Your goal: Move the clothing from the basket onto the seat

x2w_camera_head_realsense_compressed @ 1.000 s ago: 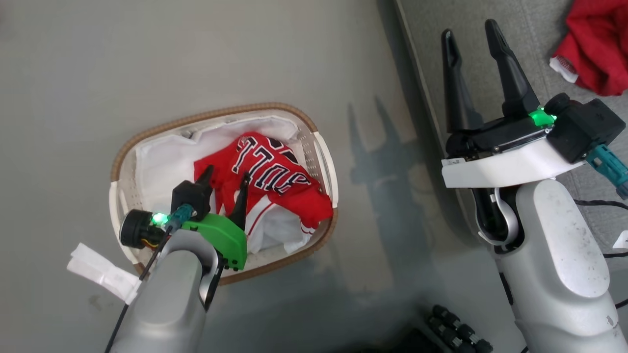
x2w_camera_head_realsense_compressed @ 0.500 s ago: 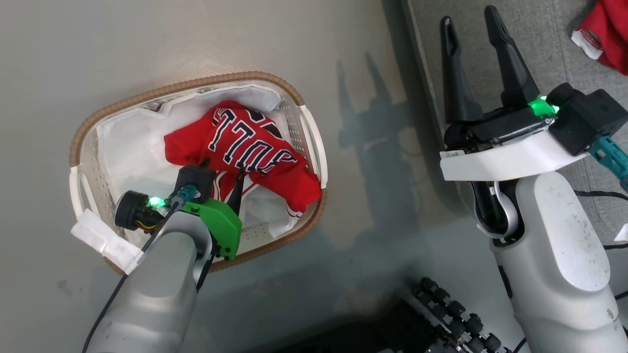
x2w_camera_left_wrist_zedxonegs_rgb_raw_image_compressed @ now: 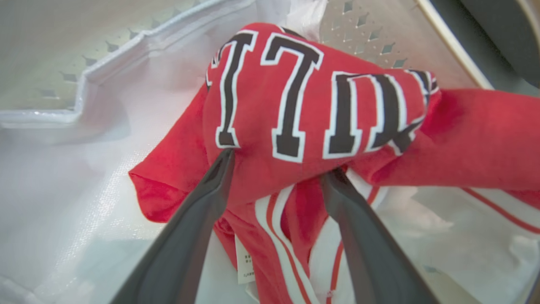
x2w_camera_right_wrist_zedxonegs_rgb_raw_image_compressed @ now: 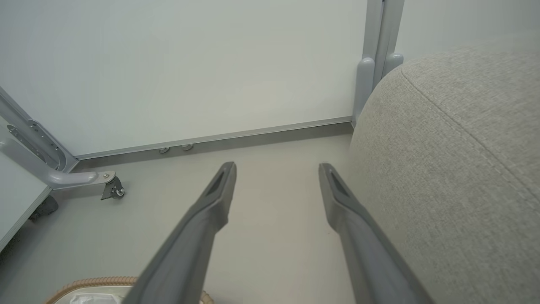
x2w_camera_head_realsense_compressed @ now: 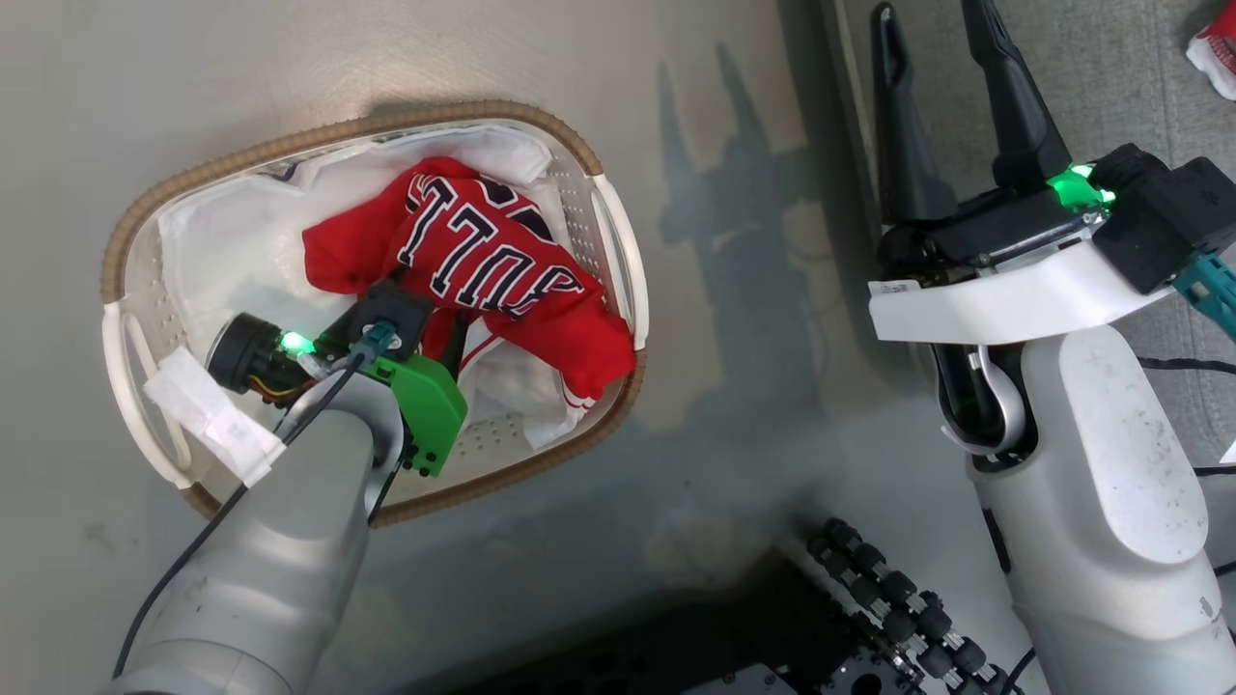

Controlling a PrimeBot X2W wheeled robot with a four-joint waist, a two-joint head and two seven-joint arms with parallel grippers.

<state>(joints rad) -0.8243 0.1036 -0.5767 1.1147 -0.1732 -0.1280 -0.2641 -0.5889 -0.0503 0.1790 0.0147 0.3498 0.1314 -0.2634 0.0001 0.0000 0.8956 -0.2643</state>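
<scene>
Though the whole head picture has shifted since a second ago, basket: the oval white perforated plastic laundry basket (x2w_camera_head_realsense_compressed: 338, 130) with a brown woven rim sits on the pale grey floor (x2w_camera_head_realsense_compressed: 290, 58) as before; the camera moved, not the basket.
Clothing: crumpled red basketball jersey (x2w_camera_head_realsense_compressed: 502, 280) with black-and-white block lettering and white-striped trim. It is inside the basket, on the side toward the seat, lying on the thin white liner sheet (x2w_camera_head_realsense_compressed: 222, 251).
Left gripper: the left gripper (x2w_camera_left_wrist_zedxonegs_rgb_raw_image_compressed: 278, 162) is deeper in the basket than a second ago. Then its dark fingers showed plainly over the cloth in the head view; now the tips touch the lower edge of the lettered fold.
Left jaws: spread wide, red cloth bulging between them, not pinched.
Right gripper: the right gripper (x2w_camera_head_realsense_compressed: 929, 29) is outside the basket, over the seat's edge, lower than earlier.
Right jaws: spread, nothing between.
Seat: big grey fabric-upholstered cushion (x2w_camera_head_realsense_compressed: 1110, 77), beside the basket with floor between.
Second garment: red-and-white piece (x2w_camera_head_realsense_compressed: 1219, 48) on the cushion, well apart from the basket.
</scene>
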